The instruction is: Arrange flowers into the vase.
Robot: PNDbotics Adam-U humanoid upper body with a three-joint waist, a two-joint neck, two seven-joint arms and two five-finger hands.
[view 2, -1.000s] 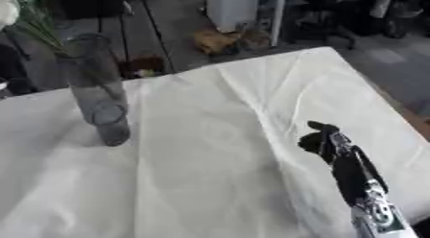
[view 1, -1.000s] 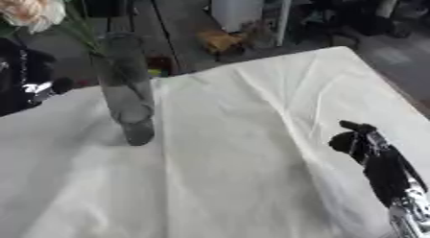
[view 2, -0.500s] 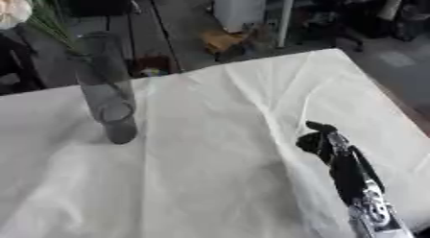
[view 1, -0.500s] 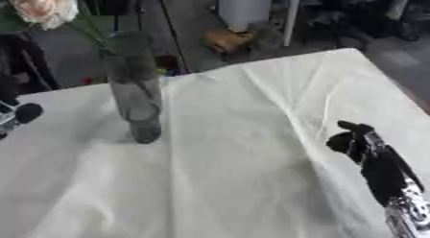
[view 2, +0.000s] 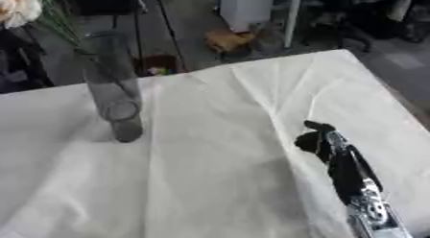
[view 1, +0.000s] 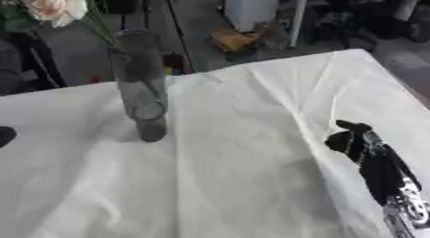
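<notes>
Left eye: tall smoky glass vase [view 1: 141,83] stands upright at the table's far left on a creased cream cloth [view 1: 244,165], a pale pink flower [view 1: 53,5] already in it, thin green stems leaning left. Right hand [view 1: 354,141] idles at lower right, fingers curled, holding nothing. Right eye: same layout; left hand not visible here, only a dark fingertip at the left edge of the left-eye view.

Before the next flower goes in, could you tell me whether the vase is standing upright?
Upright: the vase stands on its base on the white cloth, flower above.
</notes>
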